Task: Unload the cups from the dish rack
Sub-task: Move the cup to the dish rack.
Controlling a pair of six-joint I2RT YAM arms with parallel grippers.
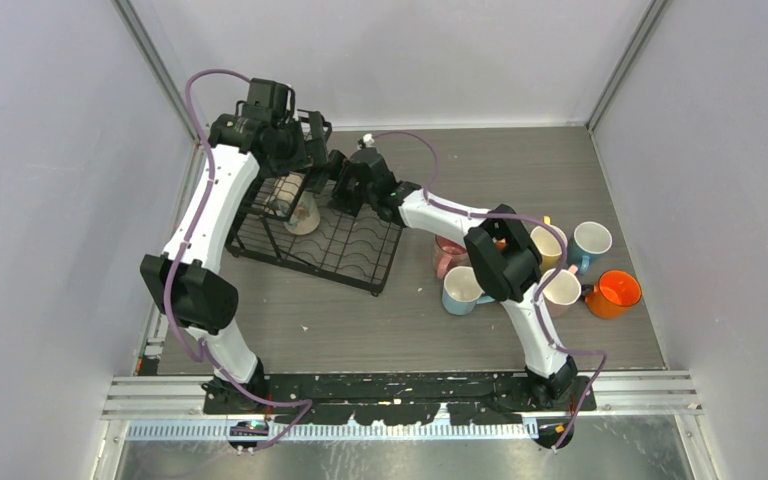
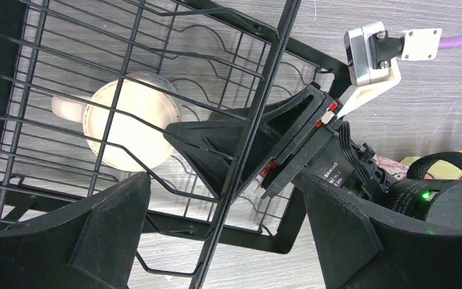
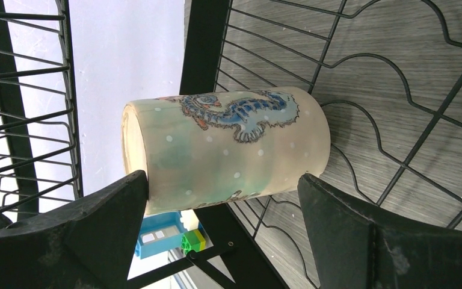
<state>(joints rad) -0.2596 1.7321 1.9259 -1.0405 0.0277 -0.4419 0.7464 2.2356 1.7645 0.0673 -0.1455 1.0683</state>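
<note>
- The right gripper (image 3: 222, 180) was spread wide and gripping nothing, with one finger at each end of the seahorse mug (image 3: 228, 147).
- That beige mug sat inside the dish rack (image 1: 300, 270), in the upper left of the overhead view. It was standing on end, and I couldn't tell which way up.
- One finger sat right by the rim and the other by the base. To my eye, closing there could make the glazed ends skid and the mug squirt out of the grip.
- The left gripper (image 2: 227, 180) was also released and empty. It hung over the same corner of the rack, very near the right one, so a careless move could knock the two together.
- In the left wrist view a rack wire crossed in front of the right gripper's fingers. Lifting straight up could snag it and drag the whole rack.
- The mug's handle (image 2: 66, 108) pointed towards the wires at left centre and might hook on them.
- The unloaded cups, including the orange mug (image 1: 612, 293) and the pink mug (image 1: 450, 255), crowded the right of the table. Setting another down there could topple one of them.
</note>
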